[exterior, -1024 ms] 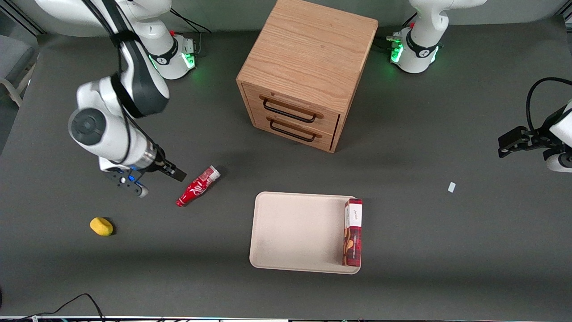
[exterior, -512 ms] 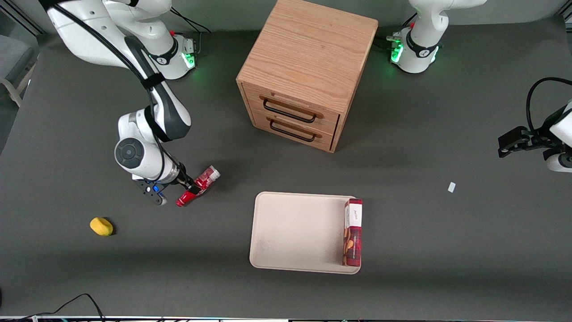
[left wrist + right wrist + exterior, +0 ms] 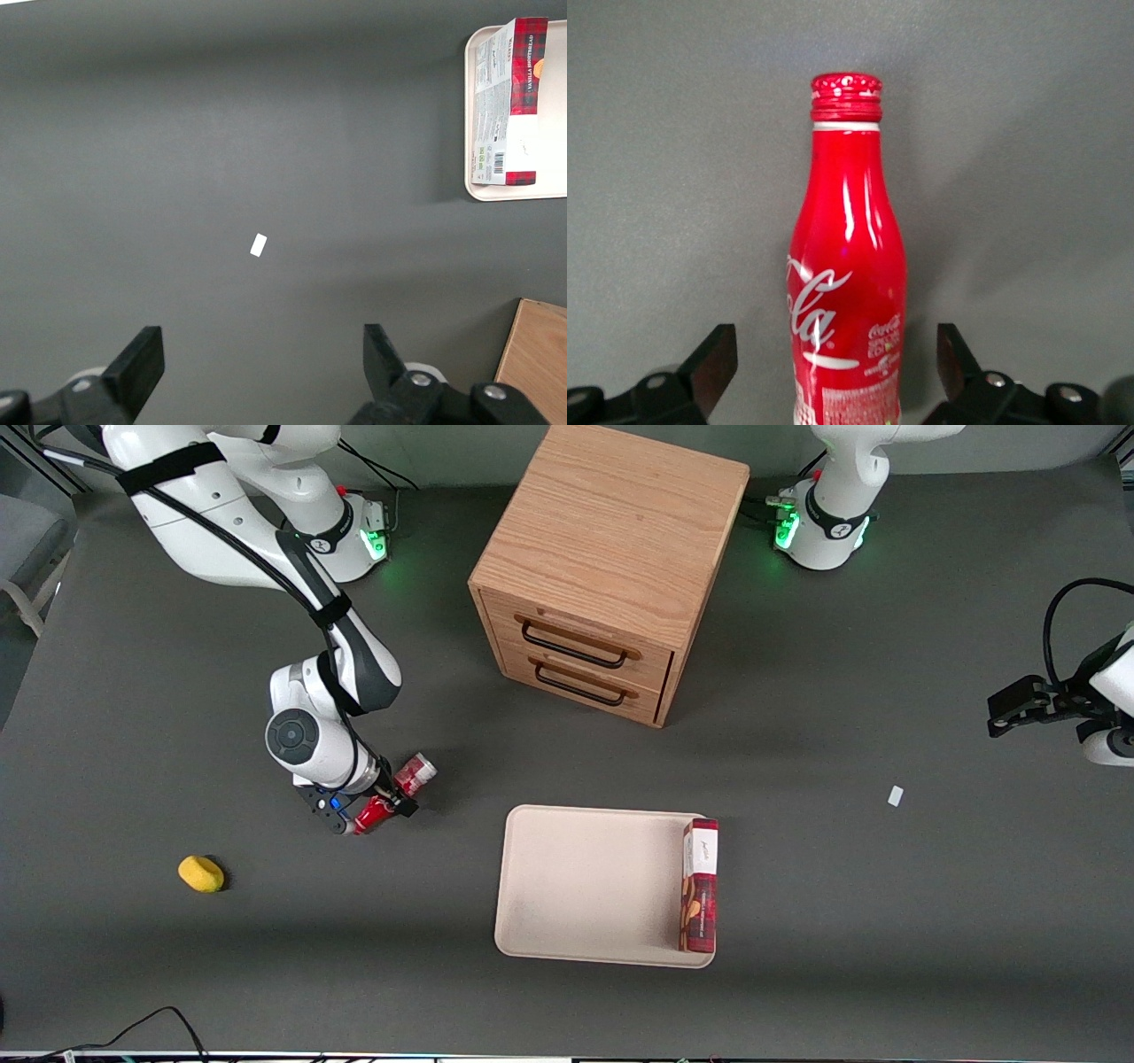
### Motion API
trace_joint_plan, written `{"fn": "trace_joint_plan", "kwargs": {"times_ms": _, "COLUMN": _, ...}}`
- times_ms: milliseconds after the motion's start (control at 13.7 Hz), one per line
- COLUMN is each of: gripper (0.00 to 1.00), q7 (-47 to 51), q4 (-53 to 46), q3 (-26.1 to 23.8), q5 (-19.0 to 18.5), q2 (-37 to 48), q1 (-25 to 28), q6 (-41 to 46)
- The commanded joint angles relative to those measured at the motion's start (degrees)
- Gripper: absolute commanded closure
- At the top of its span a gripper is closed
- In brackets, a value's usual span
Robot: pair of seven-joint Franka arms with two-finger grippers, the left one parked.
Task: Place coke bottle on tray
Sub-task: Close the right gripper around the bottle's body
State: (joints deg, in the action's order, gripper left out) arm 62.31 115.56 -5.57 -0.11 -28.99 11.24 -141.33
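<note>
Grasp step: open tool (image 3: 833, 372) straddles the lying coke bottle (image 3: 390, 797), gripping nothing; next, close, then carry to tray (image 3: 585, 881).

- A dark grey matte worktop (image 3: 886, 921) fills nearly the whole scene, evenly lit with soft shadows.
- A light oak wooden cabinet (image 3: 611, 558) with two black-handled drawers stands on it.
- A black cable (image 3: 133, 1032) lies at its near edge.
</note>
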Motion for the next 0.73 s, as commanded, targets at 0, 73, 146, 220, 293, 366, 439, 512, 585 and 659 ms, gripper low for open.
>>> {"fn": "trace_joint_plan", "kwargs": {"times_ms": 0, "gripper": 0.08, "q7": 1.8, "q4": 0.7, "q3": 0.0, "q5": -0.3, "q2": -0.5, "q1": 0.4, "q6": -2.3}}
{"fn": "trace_joint_plan", "kwargs": {"times_ms": 73, "gripper": 0.13, "q7": 1.8, "q4": 0.6, "q3": 0.0, "q5": -0.4, "q2": -0.8, "q1": 0.4, "q6": -2.5}}
{"fn": "trace_joint_plan", "kwargs": {"times_ms": 146, "gripper": 0.17, "q7": 1.7, "q4": 0.6, "q3": 0.0, "q5": -0.4, "q2": -1.0, "q1": 0.4, "q6": -3.0}}
{"fn": "trace_joint_plan", "kwargs": {"times_ms": 220, "gripper": 0.2, "q7": 1.7, "q4": 0.7, "q3": 0.0, "q5": -0.5, "q2": -1.1, "q1": 0.4, "q6": -3.3}}
{"fn": "trace_joint_plan", "kwargs": {"times_ms": 293, "gripper": 0.23, "q7": 1.7, "q4": 0.6, "q3": 0.0, "q5": -0.5, "q2": -1.3, "q1": 0.4, "q6": -3.6}}
{"fn": "trace_joint_plan", "kwargs": {"times_ms": 366, "gripper": 0.31, "q7": 1.7, "q4": 0.7, "q3": 0.0, "q5": -0.5, "q2": -1.4, "q1": 0.4, "q6": -4.0}}
{"fn": "trace_joint_plan", "kwargs": {"times_ms": 439, "gripper": 0.42, "q7": 1.7, "q4": 0.6, "q3": 0.0, "q5": -0.5, "q2": -1.5, "q1": 0.4, "q6": -4.0}}
{"fn": "trace_joint_plan", "kwargs": {"times_ms": 512, "gripper": 0.57, "q7": 1.7, "q4": 0.6, "q3": 0.0, "q5": -0.5, "q2": -1.5, "q1": 0.4, "q6": -4.0}}
{"fn": "trace_joint_plan", "kwargs": {"times_ms": 585, "gripper": 0.71, "q7": 1.7, "q4": 0.5, "q3": 0.0, "q5": -0.5, "q2": -1.4, "q1": 0.4, "q6": -4.0}}
{"fn": "trace_joint_plan", "kwargs": {"times_ms": 659, "gripper": 0.79, "q7": 1.6, "q4": 0.4, "q3": 0.0, "q5": -0.5, "q2": -1.1, "q1": 0.4, "q6": -3.8}}
